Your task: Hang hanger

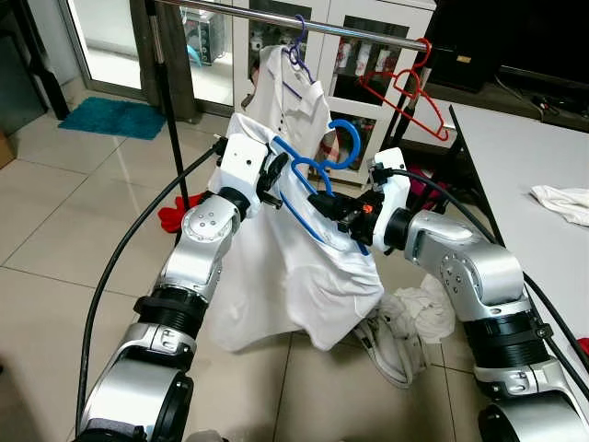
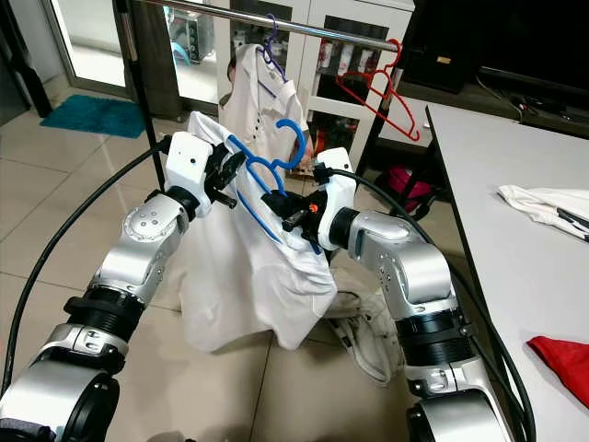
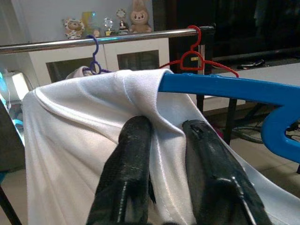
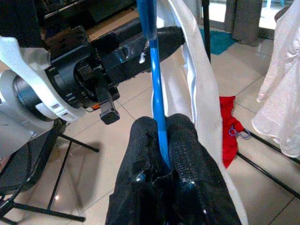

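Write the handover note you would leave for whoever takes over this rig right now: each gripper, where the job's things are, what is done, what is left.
Left gripper: open around the white shirt at the collar.
Right gripper: shut on the blue hanger.
Both are below the rail, between a purple hanger with a shirt and an empty red hanger.
Done: shirt partly draped on the blue hanger.
Left: lift and hook it on the rail.

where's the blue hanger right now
In the head views, the blue hanger is centre, below the rail, inside the white shirt, between the left gripper and right gripper.
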You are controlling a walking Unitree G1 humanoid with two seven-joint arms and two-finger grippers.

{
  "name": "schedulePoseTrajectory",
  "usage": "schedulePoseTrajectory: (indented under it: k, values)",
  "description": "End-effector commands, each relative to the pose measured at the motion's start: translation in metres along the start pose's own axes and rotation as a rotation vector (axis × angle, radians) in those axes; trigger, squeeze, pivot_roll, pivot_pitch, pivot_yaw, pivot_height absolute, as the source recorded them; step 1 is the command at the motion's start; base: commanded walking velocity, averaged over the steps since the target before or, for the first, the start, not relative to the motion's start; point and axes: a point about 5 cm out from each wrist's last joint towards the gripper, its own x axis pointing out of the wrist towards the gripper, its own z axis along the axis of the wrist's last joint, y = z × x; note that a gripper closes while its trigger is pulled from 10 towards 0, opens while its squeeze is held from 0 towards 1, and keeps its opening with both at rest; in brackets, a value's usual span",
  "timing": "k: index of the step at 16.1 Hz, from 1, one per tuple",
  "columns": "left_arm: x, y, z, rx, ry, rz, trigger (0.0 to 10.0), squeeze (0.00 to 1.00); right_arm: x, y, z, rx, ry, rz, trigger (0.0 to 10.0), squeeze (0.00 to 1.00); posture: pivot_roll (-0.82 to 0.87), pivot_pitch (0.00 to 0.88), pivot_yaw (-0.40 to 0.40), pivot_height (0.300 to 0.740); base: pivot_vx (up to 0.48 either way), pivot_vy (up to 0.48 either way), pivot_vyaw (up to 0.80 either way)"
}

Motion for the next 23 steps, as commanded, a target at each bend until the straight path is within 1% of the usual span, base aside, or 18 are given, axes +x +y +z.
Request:
schedulePoseTrajectory:
  k: [1, 8, 11, 13, 15, 16, 18, 19, 22, 23]
  values:
    - [0.001, -0.005, 0.005, 0.003, -0.023, -0.009, 0.0, 0.0, -0.002, -0.001, 0.004, -0.005, -0.017, -0.009, 10.0, 0.0, -0.06, 0.0, -0.095, 0.74, 0.0, 0.0, 0.0]
    - [-0.001, -0.003, 0.003, 0.003, -0.009, 0.04, 0.0, 0.0, -0.001, -0.004, -0.001, 0.0, -0.001, -0.03, 10.0, 0.0, -0.06, 0.0, -0.095, 0.74, 0.0, 0.0, 0.0]
    - [-0.002, -0.004, 0.002, 0.009, 0.002, 0.041, 0.0, 0.0, -0.002, -0.007, -0.003, 0.0, 0.01, -0.052, 10.0, 0.0, -0.05, 0.0, -0.097, 0.74, 0.0, 0.0, 0.0]
    - [-0.006, -0.006, 0.001, 0.043, 0.019, 0.011, 0.0, 0.0, -0.002, -0.013, -0.004, -0.009, 0.018, -0.117, 10.0, 0.0, -0.05, 0.0, -0.097, 0.74, 0.0, 0.0, 0.0]
    - [-0.01, -0.008, 0.005, 0.079, 0.019, -0.033, 0.0, 0.0, -0.004, -0.025, -0.013, -0.037, 0.106, -0.211, 10.0, 0.0, -0.05, 0.0, -0.1, 0.74, 0.0, 0.0, 0.0]
    - [-0.01, -0.007, 0.006, 0.087, 0.018, -0.036, 0.0, 0.0, -0.006, -0.029, -0.019, -0.052, 0.153, -0.236, 10.0, 0.0, -0.05, 0.0, -0.1, 0.74, 0.0, 0.0, 0.0]
    - [-0.011, -0.007, 0.004, 0.087, 0.034, -0.032, 0.0, 0.0, -0.007, -0.029, -0.03, -0.046, 0.214, -0.237, 10.0, 0.0, -0.04, 0.0, -0.11, 0.74, 0.0, 0.0, 0.0]
    - [-0.012, -0.007, 0.002, 0.086, 0.046, -0.028, 0.0, 0.0, -0.007, -0.029, -0.031, -0.055, 0.219, -0.244, 10.0, 0.0, -0.05, 0.0, -0.109, 0.74, 0.0, 0.0, 0.0]
    - [-0.012, -0.009, 0.001, 0.088, 0.069, -0.037, 0.0, 0.0, -0.005, -0.026, -0.03, -0.054, 0.21, -0.234, 10.0, 0.0, -0.05, 0.0, -0.105, 0.74, 0.0, 0.0, 0.0]
    - [-0.012, -0.011, -0.002, 0.09, 0.09, -0.048, 0.0, 0.0, -0.002, -0.021, -0.025, -0.045, 0.159, -0.191, 10.0, 0.0, -0.05, 0.0, -0.102, 0.74, 0.0, 0.0, 0.0]
